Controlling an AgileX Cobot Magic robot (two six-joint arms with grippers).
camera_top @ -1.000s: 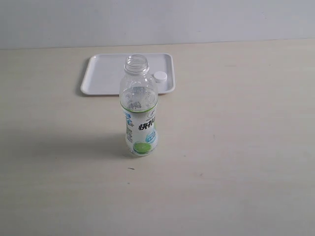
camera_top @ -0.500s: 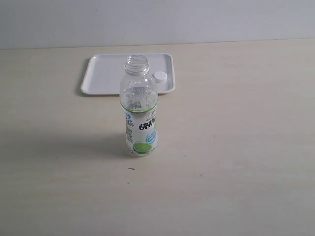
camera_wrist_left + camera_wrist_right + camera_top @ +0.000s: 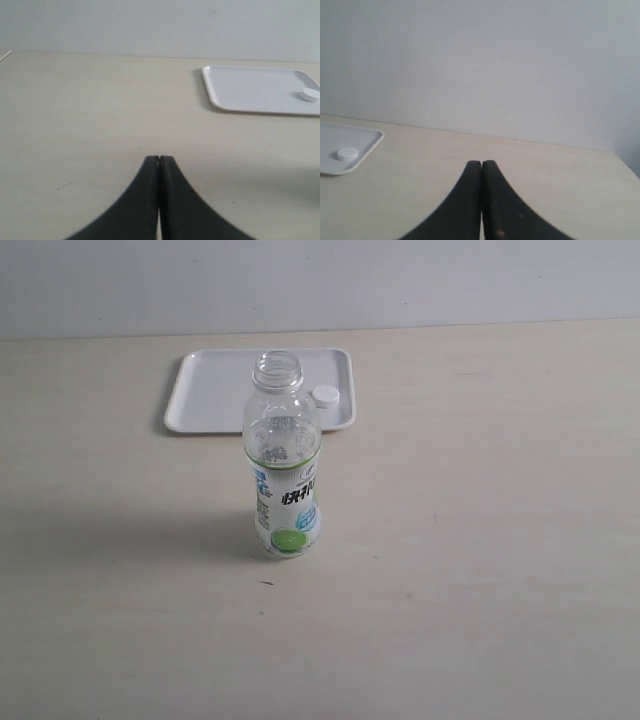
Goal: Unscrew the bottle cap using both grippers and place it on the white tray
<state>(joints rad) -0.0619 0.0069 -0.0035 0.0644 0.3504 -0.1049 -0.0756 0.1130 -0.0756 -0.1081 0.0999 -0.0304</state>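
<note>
Our cap (image 3: 325, 395) lies on the tray's (image 3: 215, 390) right side, just behind the upright open bottle (image 3: 284, 480). The left gripper (image 3: 159, 158) and right gripper (image 3: 481, 163) are clenched on nothing, well away.

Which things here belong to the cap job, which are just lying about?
Job: small round white plastic bottle cap, on the flat rectangular white plastic tray; clear plastic bottle with lime label, upright, uncapped; black left gripper and right gripper, both shut, empty.
Lying about: nothing; just pale tabletop, grey wall.
</note>
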